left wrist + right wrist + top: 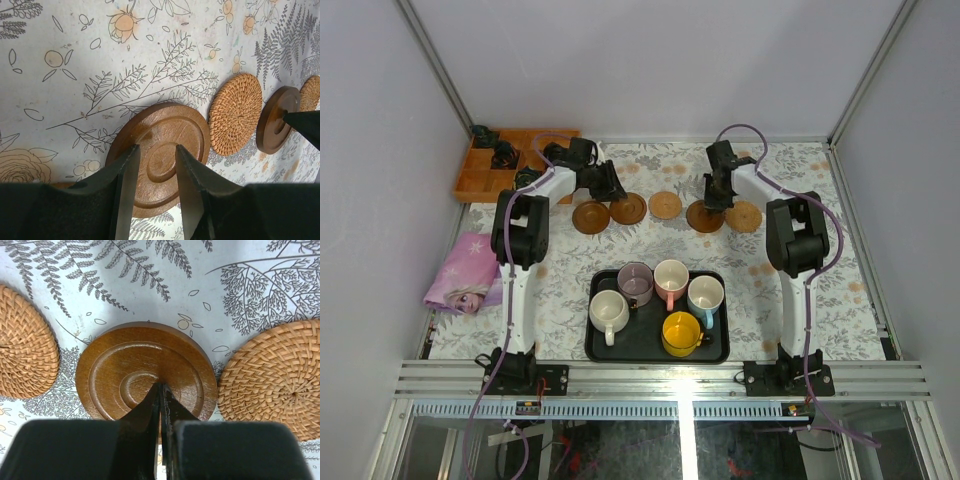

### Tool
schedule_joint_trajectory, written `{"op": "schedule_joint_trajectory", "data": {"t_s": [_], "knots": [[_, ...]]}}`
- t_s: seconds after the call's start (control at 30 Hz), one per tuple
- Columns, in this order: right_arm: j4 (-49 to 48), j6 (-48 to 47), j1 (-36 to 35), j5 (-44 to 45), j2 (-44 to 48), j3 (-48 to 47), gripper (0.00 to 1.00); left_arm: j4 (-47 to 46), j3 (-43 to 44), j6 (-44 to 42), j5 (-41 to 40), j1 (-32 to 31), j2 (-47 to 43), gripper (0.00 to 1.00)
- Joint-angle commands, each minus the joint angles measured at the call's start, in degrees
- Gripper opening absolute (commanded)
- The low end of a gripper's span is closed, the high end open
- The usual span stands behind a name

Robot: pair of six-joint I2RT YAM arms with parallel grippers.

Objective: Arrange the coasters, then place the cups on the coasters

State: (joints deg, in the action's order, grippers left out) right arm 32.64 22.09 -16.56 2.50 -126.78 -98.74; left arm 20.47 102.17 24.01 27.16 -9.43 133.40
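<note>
Here, your left gripper point(157, 148) is hovering part-open over a coaster point(165, 125), your closed right gripper point(160, 386) touching a second coaster point(127, 362); tray point(645, 337) holding five cups point(671, 277).

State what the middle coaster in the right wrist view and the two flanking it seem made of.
Middle coaster: likely turned wood, brown, slight sheen; grain streaks and concentric grooves show. Left coaster and right coaster: probably woven rattan or similar cane, matt tan; basket weave is plain.
</note>
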Motion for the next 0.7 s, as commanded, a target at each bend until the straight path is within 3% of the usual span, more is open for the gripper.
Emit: {"op": "schedule_joint_trajectory", "data": {"t_s": [0.0, 0.37, 0.67], "knots": [[-3.13, -2.83, -0.3, -1.53, 5.44, -2.12, 0.0, 0.71, -2.03, -1.66, -2.39, 0.47, 1.45, 0.35], [-1.66, -3.37, -2.61, -9.21, -5.85, -20.0, 0.0, 1.72, -5.85, -3.1, -0.68, -1.78, 1.41, 0.35], [-2.06, -4.53, -5.38, -14.0, -10.58, -24.76, 0.0, 3.34, -5.81, -3.71, -0.74, -6.07, 3.16, 0.35]]}}
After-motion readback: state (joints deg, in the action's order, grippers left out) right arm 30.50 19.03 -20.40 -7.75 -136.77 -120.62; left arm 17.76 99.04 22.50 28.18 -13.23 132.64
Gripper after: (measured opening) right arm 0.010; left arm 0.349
